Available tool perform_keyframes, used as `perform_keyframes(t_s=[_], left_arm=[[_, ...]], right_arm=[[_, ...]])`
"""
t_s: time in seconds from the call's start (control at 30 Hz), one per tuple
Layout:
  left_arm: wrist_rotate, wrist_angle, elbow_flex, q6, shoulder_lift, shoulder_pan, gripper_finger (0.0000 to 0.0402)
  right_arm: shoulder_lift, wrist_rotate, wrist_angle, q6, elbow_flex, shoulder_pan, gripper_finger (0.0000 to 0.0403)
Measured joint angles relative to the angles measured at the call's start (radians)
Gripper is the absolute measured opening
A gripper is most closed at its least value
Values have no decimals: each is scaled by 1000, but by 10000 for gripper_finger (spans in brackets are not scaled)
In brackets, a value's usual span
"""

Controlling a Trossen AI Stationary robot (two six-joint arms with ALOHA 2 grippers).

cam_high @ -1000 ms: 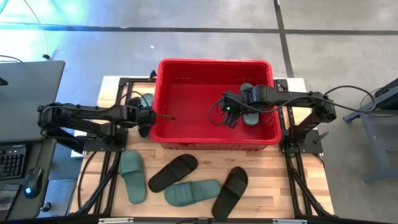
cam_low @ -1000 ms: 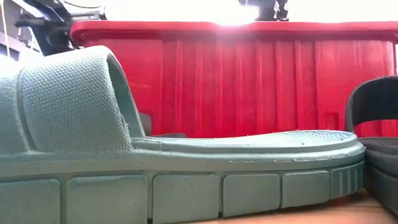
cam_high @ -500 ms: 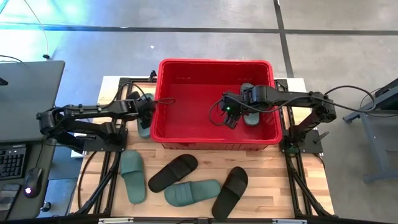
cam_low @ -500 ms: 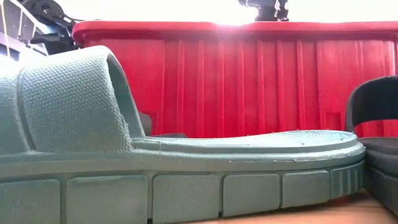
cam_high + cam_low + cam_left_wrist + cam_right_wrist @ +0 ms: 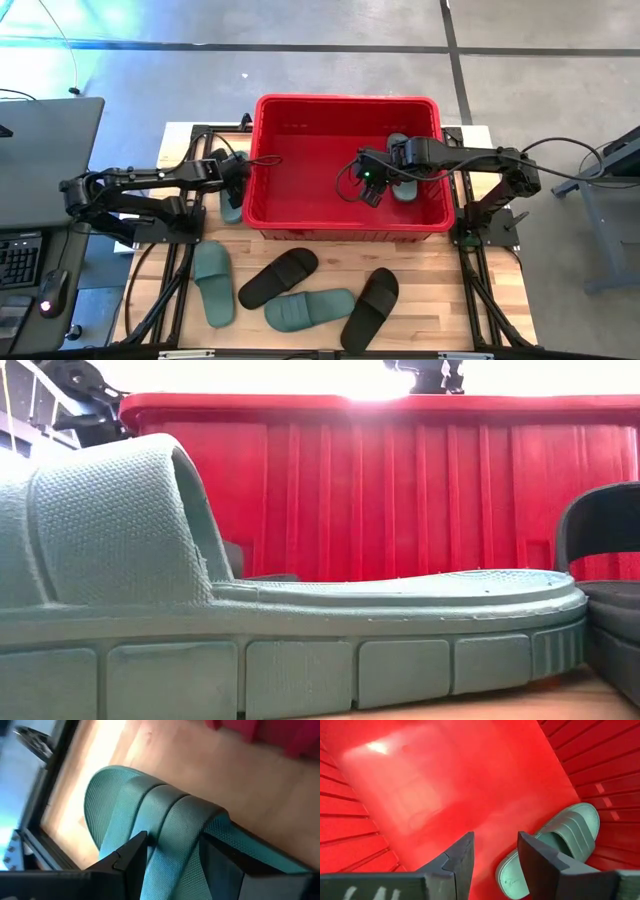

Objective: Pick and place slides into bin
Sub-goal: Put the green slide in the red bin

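Note:
The red bin [image 5: 345, 165] stands at the table's far middle. One sage green slide [image 5: 401, 182] lies in it by the right wall, and also shows in the right wrist view [image 5: 555, 845]. My right gripper [image 5: 368, 192] hangs open and empty inside the bin beside that slide. My left gripper [image 5: 236, 180] is just left of the bin, part open over another green slide [image 5: 232, 205]. Two green slides [image 5: 213, 283] [image 5: 308, 310] and two black slides [image 5: 278, 278] [image 5: 370, 308] lie flat on the near half of the table. My left gripper has the green slide's wide strap [image 5: 172, 835] under its two parted fingers [image 5: 127, 857], which lie across the strap, one at each edge. The fingers come from above. The toe end [image 5: 102, 802] reaches past the fingers over the wood.
The bin's left wall [image 5: 252, 170] is right beside my left gripper. In the low view a green slide [image 5: 250, 630] fills the foreground and a black slide [image 5: 600, 560] stands at its right, before the bin's near wall [image 5: 400, 490]. A desk with a keyboard [image 5: 20, 262] is left of the table.
My left gripper has kept its height and moved only a little, staying beside the bin's left wall, with the green slide under its fingers. The slide showed on the gripper's far side; it now shows on its near side. My right gripper has kept still.

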Motion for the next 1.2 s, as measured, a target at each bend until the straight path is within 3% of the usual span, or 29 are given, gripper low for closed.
perform_keyframes(t_s=[0.13,0.3,0.47,0.6,0.83,0.97,1.1,1.2], left_arm=[[-24,-131,118,-35,-5,0,161],[-159,-321,304,-61,-12,-1,161],[-271,-502,395,-207,-24,0,161],[-300,-587,381,-283,-44,0,161],[-226,-663,228,-622,-53,44,161],[-274,-698,201,-772,-63,75,161],[-278,-642,161,-665,-65,128,161],[-162,-521,122,-463,-61,157,161]], right_arm=[[0,0,0,1,0,0,139],[0,-8,0,29,0,0,139],[0,-20,0,44,0,0,139],[0,-23,-1,53,0,0,139],[0,-31,0,53,0,0,139],[0,-39,0,47,0,0,139],[0,-40,0,45,0,0,139],[0,-40,0,44,0,0,139]])
